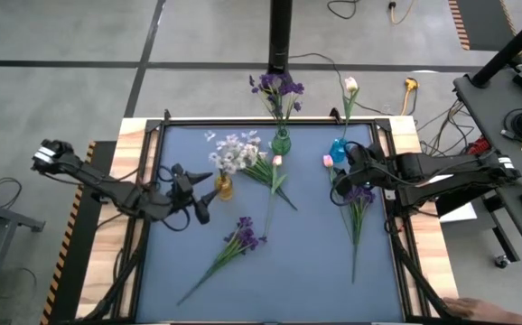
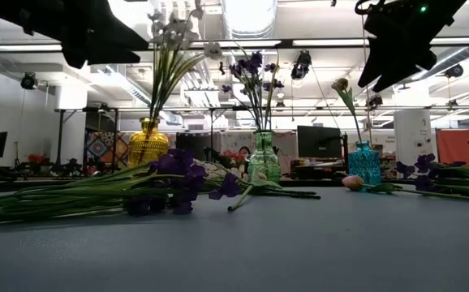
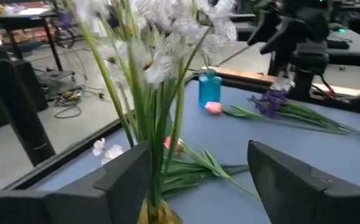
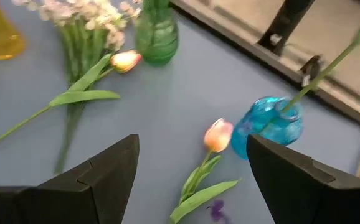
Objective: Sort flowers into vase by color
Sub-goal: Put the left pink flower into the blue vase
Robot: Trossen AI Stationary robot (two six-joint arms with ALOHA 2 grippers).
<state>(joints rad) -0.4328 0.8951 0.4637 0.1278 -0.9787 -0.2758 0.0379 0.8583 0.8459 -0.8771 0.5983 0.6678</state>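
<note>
My left gripper point(image 1: 203, 195) hangs open just left of the yellow vase point(image 1: 224, 187), which holds white sprays point(image 3: 161, 37); their stems rise beyond my fingers in the left wrist view. My right gripper point(image 1: 346, 173) is open above a pink tulip point(image 4: 218, 135) that lies flat beside the blue vase point(image 4: 268, 126). That vase holds one pink tulip point(image 1: 350, 86). The green vase point(image 1: 281, 143) holds purple blossoms point(image 1: 277, 88). Purple sprigs point(image 1: 360, 195) lie on the mat at centre point(image 1: 243, 236) and under the right arm. White sprigs and another tulip point(image 4: 125, 60) lie by the green vase.
The blue mat has a raised black frame point(image 1: 151, 181) around it. All three vases stand in a row toward the far edge. Long green stems point(image 2: 48, 199) cross the mat's middle. A black post point(image 1: 281, 36) stands beyond the far edge, with cables on the floor.
</note>
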